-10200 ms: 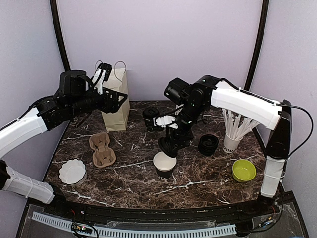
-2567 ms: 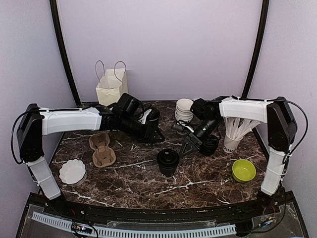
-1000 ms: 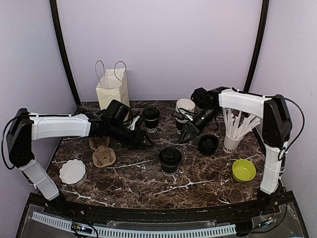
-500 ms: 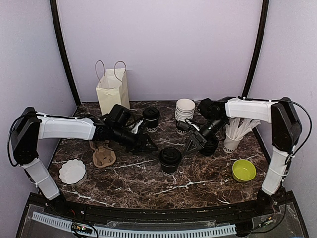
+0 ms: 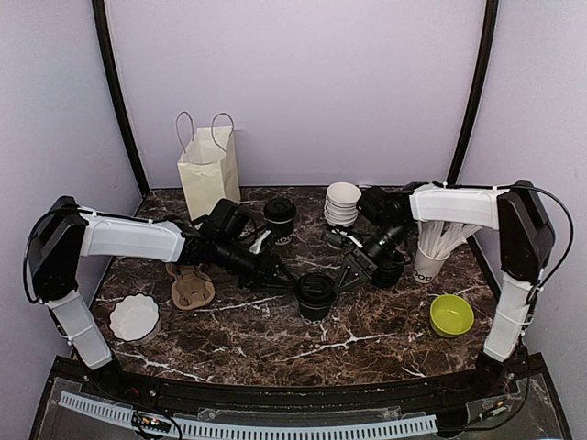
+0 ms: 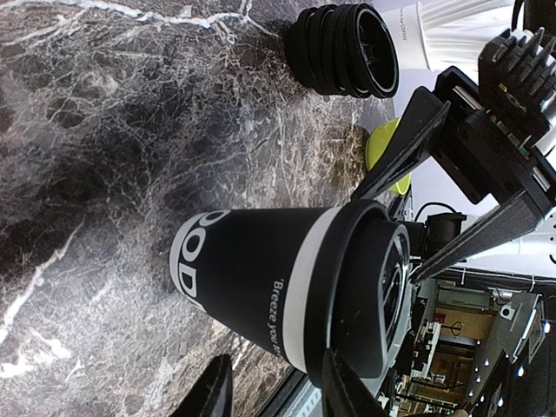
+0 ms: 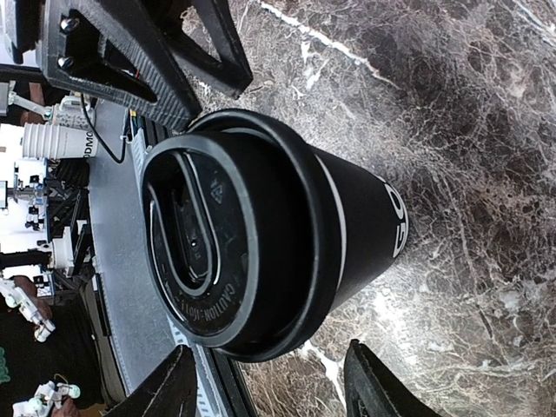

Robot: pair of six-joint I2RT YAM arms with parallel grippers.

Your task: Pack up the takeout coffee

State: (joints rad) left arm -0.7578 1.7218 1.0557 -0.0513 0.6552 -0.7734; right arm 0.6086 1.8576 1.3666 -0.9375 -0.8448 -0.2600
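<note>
top external: lidded takeout cup (image 5: 315,291) upright on marble table (image 5: 229,341), set between left gripper (image 5: 281,273) and right gripper (image 5: 347,274), both close beside it. second lidded cup (image 5: 280,218) further back, near paper bag (image 5: 207,174).
left wrist: front cup just ahead of parted jaws, not gripped. stack of black lids (image 6: 347,48) beyond.
right wrist: front cup with its lid toward the lens. jaws spread wide, nothing held.

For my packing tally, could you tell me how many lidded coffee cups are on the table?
2: the centre cup mid-table; the rear cup near the paper bag. More may be hidden.
</note>
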